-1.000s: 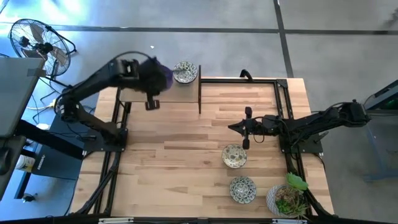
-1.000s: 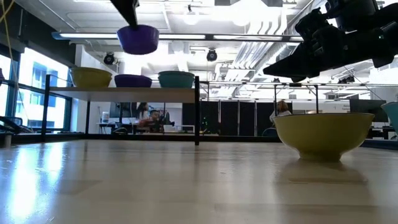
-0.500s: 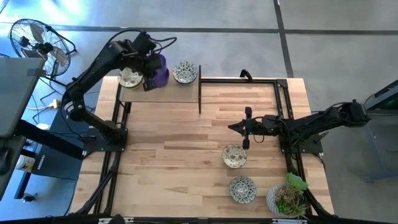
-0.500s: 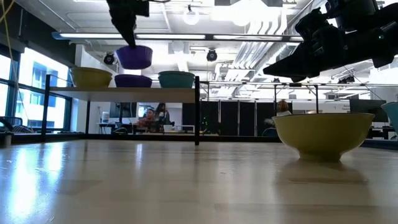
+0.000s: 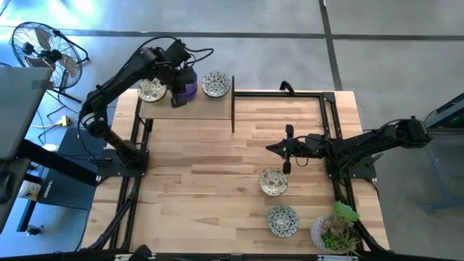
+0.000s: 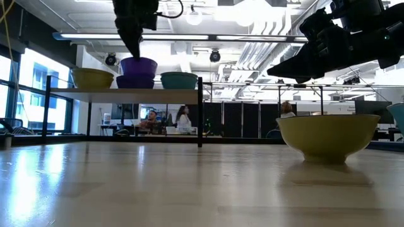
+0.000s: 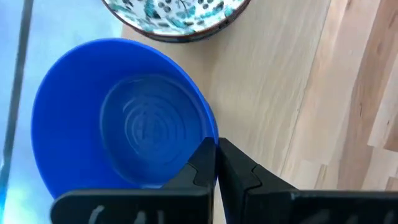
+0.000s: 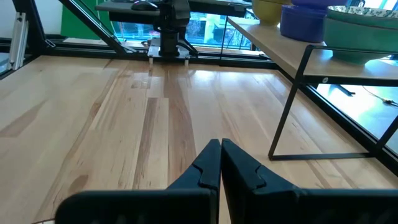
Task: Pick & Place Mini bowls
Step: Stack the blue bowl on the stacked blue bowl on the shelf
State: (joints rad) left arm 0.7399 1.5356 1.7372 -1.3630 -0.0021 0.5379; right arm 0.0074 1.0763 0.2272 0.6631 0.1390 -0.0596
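Note:
My left gripper stands over the raised shelf at the table's far left and is shut on a purple mini bowl. In the low view this bowl sits nested on a second purple bowl. Floral bowls rest on the shelf on both sides of it. Two more floral bowls stand on the table. My right gripper hovers shut above the table's middle right, touching nothing. My left gripper pinches the purple bowl's rim, one finger inside the bowl and one outside. The fingers come from above, pointing down. The bowl is upright, its base resting in the purple bowl below it on the shelf.
A white pot with a green plant stands at the table's near right corner. The shelf's dark post rises at its right end. Bare wood stretches across the table's left and middle. A fan stands beyond the table.
My left gripper has carried the purple bowl down and slightly toward the far edge, turning at the wrist as it went. The bowl, first hanging high above the shelf, now sits on the other purple bowl. My right arm has kept still.

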